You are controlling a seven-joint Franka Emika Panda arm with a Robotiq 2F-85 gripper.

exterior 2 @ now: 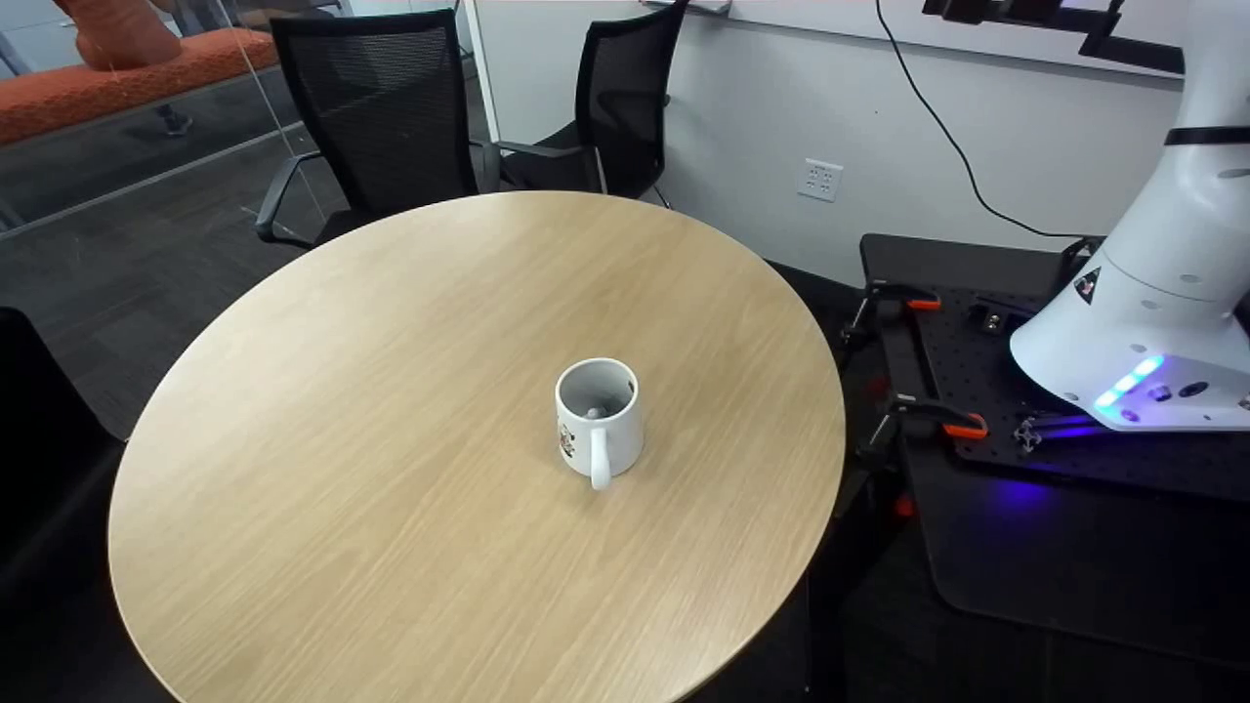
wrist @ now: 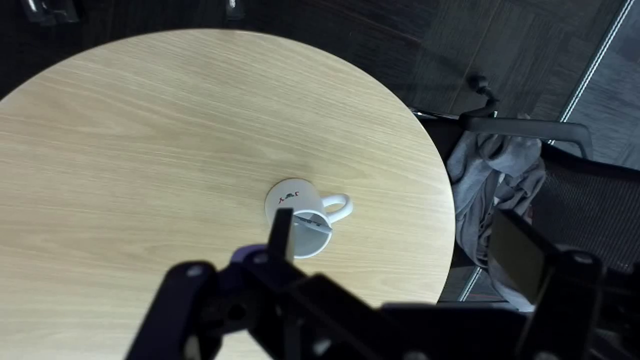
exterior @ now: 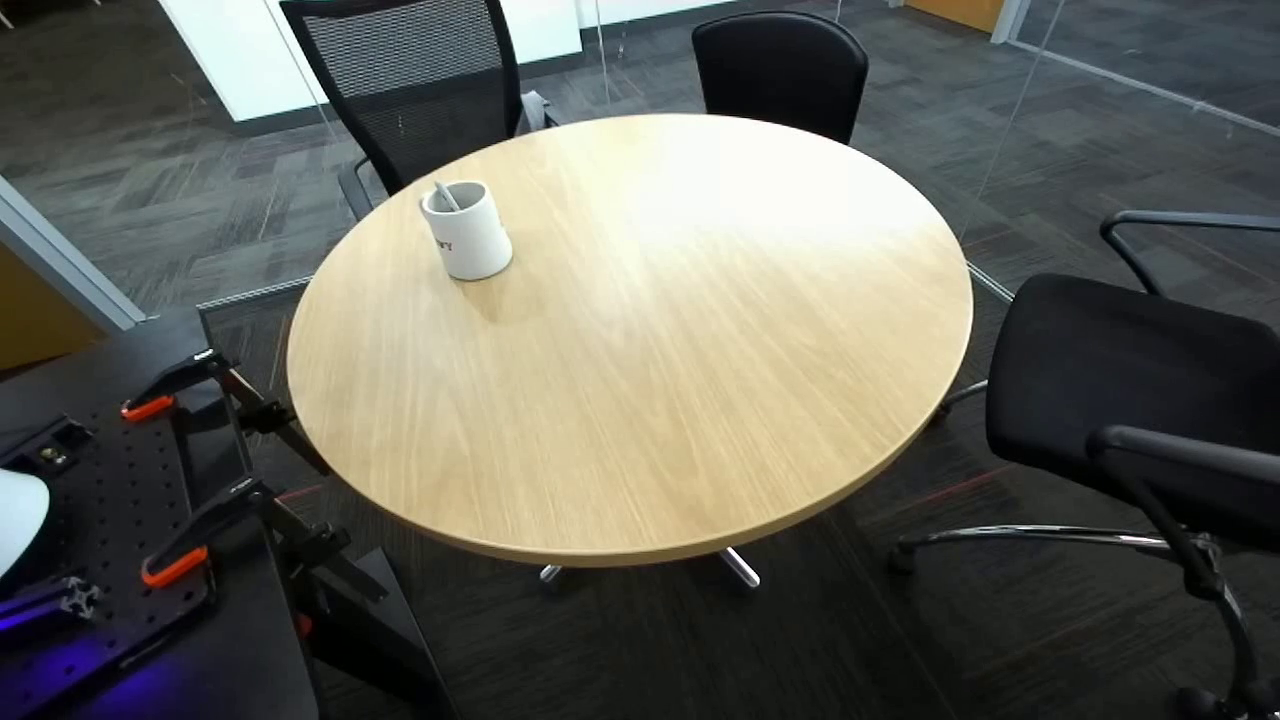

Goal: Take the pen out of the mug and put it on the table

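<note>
The white mug stands upright on the round light wood table. It also shows in an exterior view and in the wrist view, with its handle at the right there. The pen leans inside the mug, its tip near the rim. It looks pale grey with dark lettering in the wrist view; its lower part is hidden in the mug. My gripper is open and empty, well above the table. Its left finger overlaps the mug in the wrist view, apart from it.
Black chairs stand around the table; a grey garment hangs on one. The white arm base is on a black stand with orange-tipped clamps beside the table. Dark arm parts show at the top edge.
</note>
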